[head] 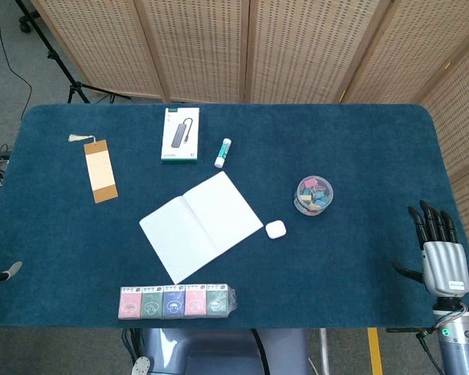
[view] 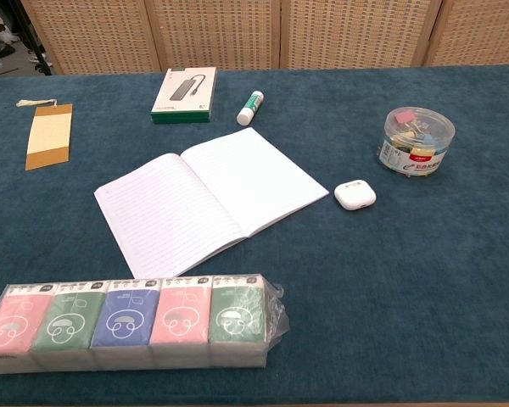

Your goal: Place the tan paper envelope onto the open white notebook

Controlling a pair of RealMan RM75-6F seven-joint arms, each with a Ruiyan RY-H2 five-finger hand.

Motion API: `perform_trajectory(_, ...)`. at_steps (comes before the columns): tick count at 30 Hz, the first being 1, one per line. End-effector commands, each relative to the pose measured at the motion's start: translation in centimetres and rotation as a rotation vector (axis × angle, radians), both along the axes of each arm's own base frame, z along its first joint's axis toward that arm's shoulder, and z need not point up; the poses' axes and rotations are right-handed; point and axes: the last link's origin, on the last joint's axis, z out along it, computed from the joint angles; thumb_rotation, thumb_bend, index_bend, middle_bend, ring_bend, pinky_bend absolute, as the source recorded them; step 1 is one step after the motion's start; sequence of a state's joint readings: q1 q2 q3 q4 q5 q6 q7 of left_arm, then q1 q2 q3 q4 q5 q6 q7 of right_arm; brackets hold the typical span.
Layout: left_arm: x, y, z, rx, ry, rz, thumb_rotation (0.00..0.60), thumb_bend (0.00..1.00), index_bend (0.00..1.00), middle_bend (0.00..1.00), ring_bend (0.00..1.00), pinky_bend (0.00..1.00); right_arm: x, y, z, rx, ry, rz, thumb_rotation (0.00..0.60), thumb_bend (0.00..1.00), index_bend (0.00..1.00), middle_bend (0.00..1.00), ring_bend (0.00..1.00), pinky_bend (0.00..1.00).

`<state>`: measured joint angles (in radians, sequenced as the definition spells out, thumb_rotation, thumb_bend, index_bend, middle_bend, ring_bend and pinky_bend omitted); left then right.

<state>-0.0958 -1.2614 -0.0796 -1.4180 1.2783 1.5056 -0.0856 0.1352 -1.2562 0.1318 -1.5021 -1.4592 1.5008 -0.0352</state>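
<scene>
The tan paper envelope [head: 100,170] [view: 49,136], with a tassel string at its top, lies flat at the table's far left. An open white notebook [head: 201,225] [view: 208,197] with lined pages lies at an angle in the middle, nothing on it. My right hand [head: 438,250] hovers at the table's front right edge, fingers straight and apart, holding nothing, far from both. Only a sliver of my left hand [head: 8,272] shows at the left border of the head view, so its fingers cannot be read. The chest view shows neither hand.
A boxed USB hub [head: 180,134] [view: 183,94] and a glue stick [head: 223,152] lie behind the notebook. A white earbud case [head: 275,229] sits by its right corner, with a jar of clips [head: 313,195] further right. A row of tissue packs [head: 178,301] lines the front edge.
</scene>
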Motion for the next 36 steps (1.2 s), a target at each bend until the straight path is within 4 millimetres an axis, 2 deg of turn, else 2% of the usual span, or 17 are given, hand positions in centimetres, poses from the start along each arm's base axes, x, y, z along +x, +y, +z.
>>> perform_trajectory(1, 0.0, 0.1, -0.1, -0.009, 0.007, -0.002, 0.6, 0.0, 0.0, 0.0, 0.0, 0.0, -0.5, 0.1, 0.1, 0.0, 0.0, -0.014, 0.6, 0.0, 0.0, 0.0, 0.0, 0.0)
perform_trajectory(5, 0.0, 0.3, -0.3, -0.028, 0.007, -0.007, 0.6, 0.0, 0.0, 0.0, 0.0, 0.0, -0.8, 0.2, 0.1, 0.006, -0.001, -0.022, 0.6, 0.0, 0.0, 0.0, 0.0, 0.0)
perform_trajectory(9, 0.3, 1.4, -0.3, -0.09, -0.004, -0.028, 0.6, 0.0, 0.0, 0.0, 0.0, 0.0, -0.8, 0.3, 0.1, 0.01, -0.003, -0.022, 0.6, 0.0, 0.0, 0.0, 0.0, 0.0)
perform_trajectory(13, 1.0, 4.2, -0.3, -0.237, -0.098, -0.055, 0.6, 0.0, 0.0, 0.0, 0.0, 0.0, -0.7, 0.3, -0.1, 0.021, -0.003, -0.018, 0.6, 0.0, 0.0, 0.0, 0.0, 0.0)
perform_trajectory(17, 1.6, 9.1, 0.2, -0.391, -0.123, -0.041, 0.6, 0.0, 0.0, 0.0, 0.0, 0.0, -0.7, 0.1, -0.4, 0.035, 0.008, -0.018, 0.6, 0.0, 0.0, 0.0, 0.0, 0.0)
perform_trajectory(23, 3.2, 14.4, -1.2, -0.588, -0.16, 0.009, 0.6, 0.0, 0.0, 0.0, 0.0, 0.0, -1.3, -0.3, -1.0, 0.051, 0.029, -0.052, 0.6, 0.0, 0.0, 0.0, 0.0, 0.0)
perform_trajectory(27, 4.2, 16.7, -2.5, -0.609, -0.207, 0.007, 0.6, 0.0, 0.0, 0.0, 0.0, 0.0, -1.6, -0.5, -1.1, 0.051, 0.033, -0.064, 0.6, 0.0, 0.0, 0.0, 0.0, 0.0)
perform_trajectory(36, 4.3, 21.1, -4.3, -0.631, -0.169, 0.058, 0.6, 0.0, 0.0, 0.0, 0.0, 0.0, -1.8, -0.7, -1.5, 0.065, 0.035, -0.074, 0.6, 0.0, 0.0, 0.0, 0.0, 0.0)
